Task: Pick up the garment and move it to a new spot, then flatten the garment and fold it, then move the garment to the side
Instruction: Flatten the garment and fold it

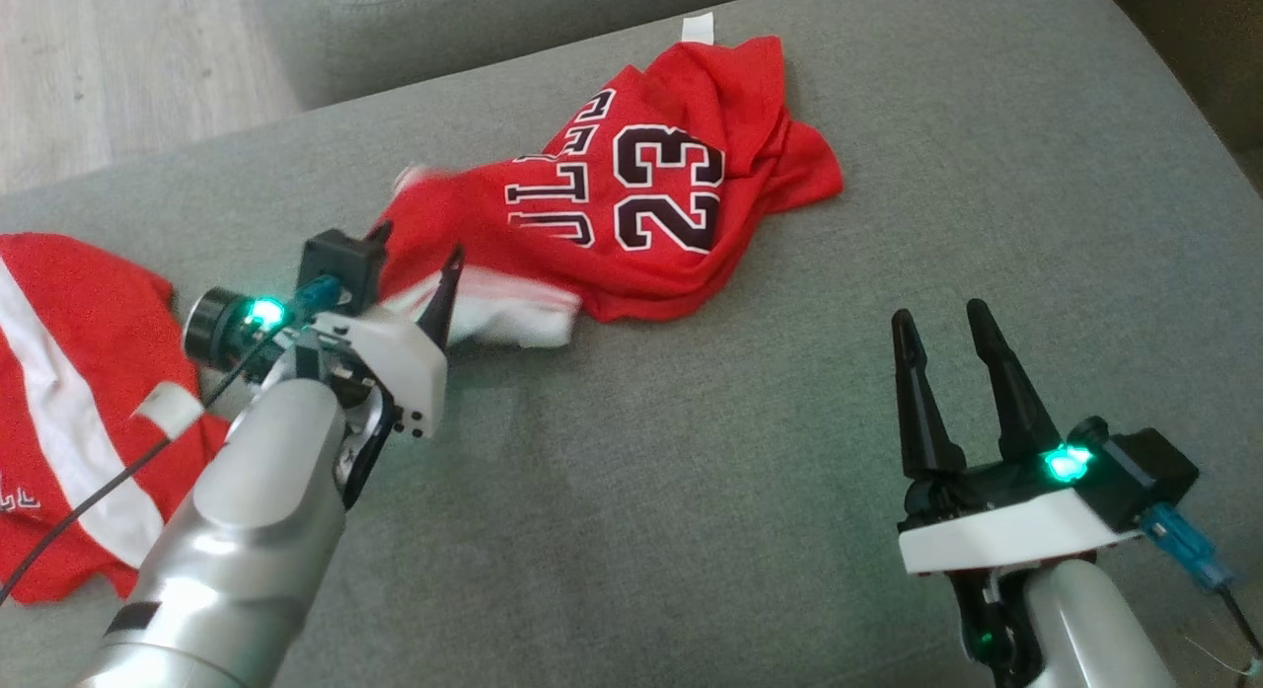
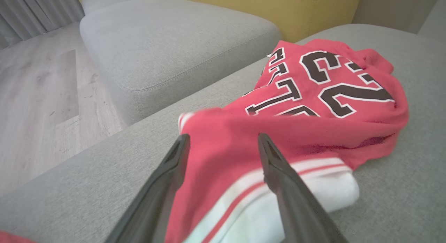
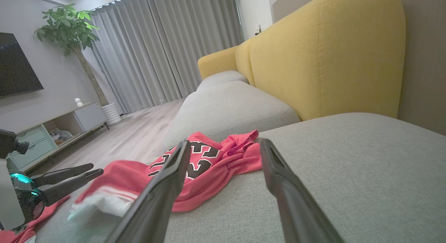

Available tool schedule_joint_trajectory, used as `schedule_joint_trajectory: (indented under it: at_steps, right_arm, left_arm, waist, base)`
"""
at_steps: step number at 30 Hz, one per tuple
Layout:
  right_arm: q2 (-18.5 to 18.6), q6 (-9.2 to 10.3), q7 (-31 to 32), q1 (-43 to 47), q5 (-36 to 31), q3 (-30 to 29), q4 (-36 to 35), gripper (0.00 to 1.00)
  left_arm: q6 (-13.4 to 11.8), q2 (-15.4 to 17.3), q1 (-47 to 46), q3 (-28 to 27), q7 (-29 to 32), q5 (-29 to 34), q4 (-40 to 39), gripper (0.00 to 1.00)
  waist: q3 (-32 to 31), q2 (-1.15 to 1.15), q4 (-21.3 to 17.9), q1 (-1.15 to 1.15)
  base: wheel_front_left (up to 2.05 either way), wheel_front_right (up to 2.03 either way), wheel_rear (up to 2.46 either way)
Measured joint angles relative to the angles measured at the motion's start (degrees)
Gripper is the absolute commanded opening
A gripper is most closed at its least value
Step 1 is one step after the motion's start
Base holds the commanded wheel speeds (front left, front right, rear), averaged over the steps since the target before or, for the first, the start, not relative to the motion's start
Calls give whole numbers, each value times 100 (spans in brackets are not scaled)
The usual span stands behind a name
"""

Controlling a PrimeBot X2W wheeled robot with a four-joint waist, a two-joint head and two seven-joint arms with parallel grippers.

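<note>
At the near, white-banded end of the jersey, the left gripper's (image 2: 223, 136) two dark fingers stand apart, and in the left wrist view red cloth with a white and red striped hem shows between them. It is blurred there, so I cannot tell whether the fingers touch it, but they are not closed on it. In the head view the same gripper (image 1: 419, 244) points up and to the right at that hem, with its pale forearm running down to the lower left. The garment (image 1: 641, 204) – a red jersey with a black "23" outlined in white and block letters beside it – lies crumpled on the grey sofa cushion (image 1: 691, 471), toward the cushion's far side, with a small white label (image 1: 698, 27) at its far edge. The right gripper (image 1: 938, 313) is well apart from the jersey at the lower right, its fingers spread with nothing between them, over bare cushion. In the right wrist view those fingers (image 3: 224, 142) frame the jersey (image 3: 209, 162) from a low angle. A second red garment (image 1: 79, 372) with a white stripe lies on the cushion under the left forearm. Beyond the seat there is another grey cushion (image 2: 167, 40), a yellow backrest (image 3: 331, 54) and a pale wood floor (image 1: 118, 66).
</note>
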State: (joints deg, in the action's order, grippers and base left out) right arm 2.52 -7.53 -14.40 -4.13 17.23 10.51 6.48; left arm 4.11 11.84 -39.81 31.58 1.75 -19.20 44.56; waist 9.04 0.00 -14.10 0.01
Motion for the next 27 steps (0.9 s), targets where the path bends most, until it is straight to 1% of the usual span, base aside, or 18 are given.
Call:
schedule_joint_trajectory:
  at_steps: [3, 6, 9, 12, 14, 19, 22, 23, 27]
  right_arm:
    - [0, 0, 0, 1, 1, -15, -1, 100]
    - [0, 0, 0, 5, 1, -74, 0, 100]
    - [0, 0, 0, 16, -1, -162, -1, 100]
    - [0, 0, 0, 58, -12, -286, -12, 100]
    - [1, 0, 0, 128, -32, -381, -20, 100]
    - [-1, 0, 0, 305, -127, -600, -19, 100]
    - [0, 0, 0, 396, -166, -747, -16, 100]
    - [-1, 0, 0, 454, -183, -776, -15, 100]
    - [-2, 0, 0, 497, -261, -745, 7, 100]
  left_arm:
    - [-4, -8, -14, -45, -122, -99, 174, 100]
    - [-31, -12, -22, -83, -402, -100, 208, 100]
    - [-225, -21, -7, -277, -902, -219, 98, 100]
    - [-367, -48, 133, -420, -1313, -315, -231, 100]
    - [-435, -102, 400, -439, -1451, -352, -495, 100]
    - [-765, -248, 1578, -535, -1586, -410, -1222, 100]
    - [-877, -374, 2180, -552, -1603, -411, -1615, 100]
    - [-914, -438, 2453, -547, -1604, -410, -1834, 100]
    - [-923, -483, 2696, -546, -1604, -380, -2001, 100]
  waist:
    - [-30, 0, 14, -1]
    - [-80, 0, 83, 0]
    - [-150, 0, 185, -1]
    - [-229, 0, 330, -1]
    - [-276, 0, 453, -1]
    - [-404, 0, 786, -1]
    - [-478, 0, 997, -1]
    - [-526, 0, 1124, -1]
    - [-601, 0, 1249, -2]
  base:
    - [0, 0, 0]
    - [0, 0, 0]
    - [0, 0, 0]
    - [0, 0, 0]
    - [0, 0, 0]
    - [0, 0, 0]
    - [0, 0, 0]
    - [0, 0, 0]
    - [0, 0, 0]
